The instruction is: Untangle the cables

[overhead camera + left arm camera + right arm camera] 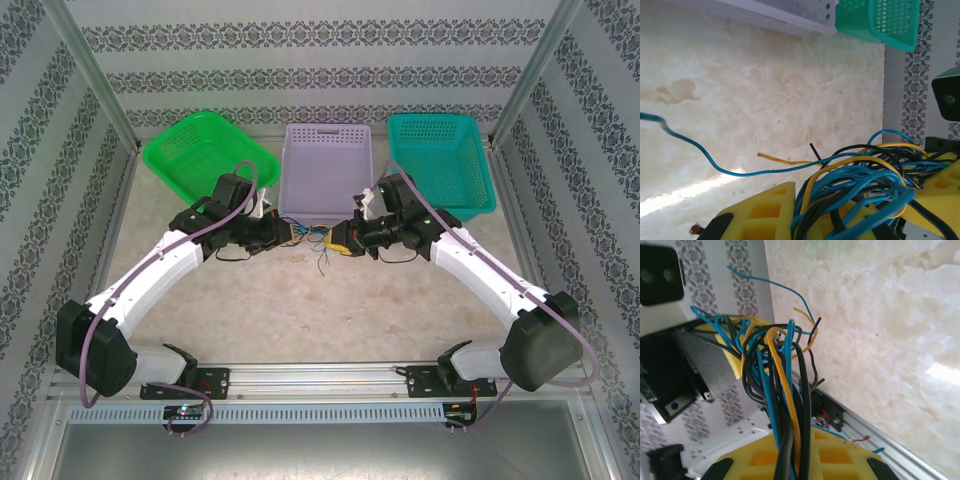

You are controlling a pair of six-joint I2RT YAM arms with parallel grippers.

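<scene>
My left fingers (767,210): pinched on the cables (860,182) | my right fingers (850,450): pinched on the same tangle | loose blue end (715,164) trails over tabletop (765,90).

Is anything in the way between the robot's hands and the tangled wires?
Nothing visible does. The left gripper and the right gripper are each shut on the cables, with the tangle strung between them.

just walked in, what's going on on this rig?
Both arms meet mid-table in front of the purple basket, working a knot of thin blue, black and yellow cables. The left hand and right hand are each shut on the bundle, close together. It is not yet untangled; a few loose ends stick out.
</scene>
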